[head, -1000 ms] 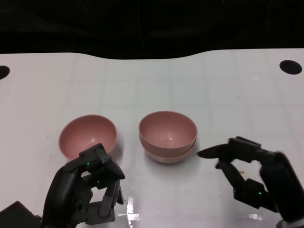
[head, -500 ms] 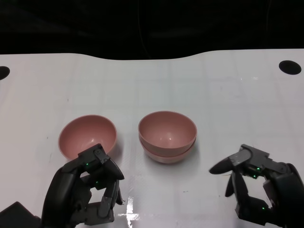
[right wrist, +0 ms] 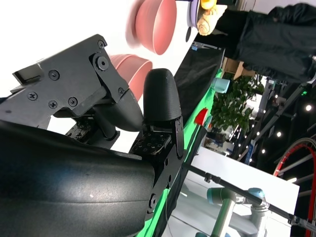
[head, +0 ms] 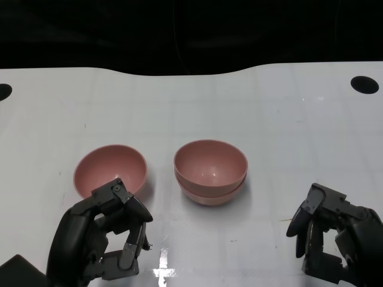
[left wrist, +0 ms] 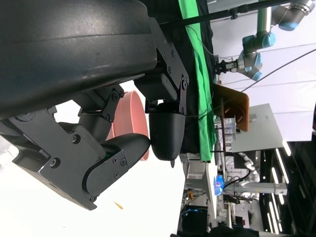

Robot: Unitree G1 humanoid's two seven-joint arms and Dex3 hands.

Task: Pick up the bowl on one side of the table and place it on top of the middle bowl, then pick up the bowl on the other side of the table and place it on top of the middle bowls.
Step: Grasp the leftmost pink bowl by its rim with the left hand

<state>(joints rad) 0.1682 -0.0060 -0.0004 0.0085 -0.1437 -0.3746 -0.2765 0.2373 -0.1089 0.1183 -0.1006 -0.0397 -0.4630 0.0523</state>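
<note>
While both arms sit low at the near edge of the white surface [head: 251, 107], the left robot hand [head: 105, 236] hangs just in front of a single pink bowl [head: 111, 170], fingers curled inward around nothing and not touching it. Right of that bowl, near but apart, stands the stack of two pink bowls [head: 210, 170], one nested in the other, upright. Further right of the stack and nearer the robot, the right robot hand [head: 329, 239] hovers well apart from it, fingers bent down and drawn together, holding nothing.
</note>
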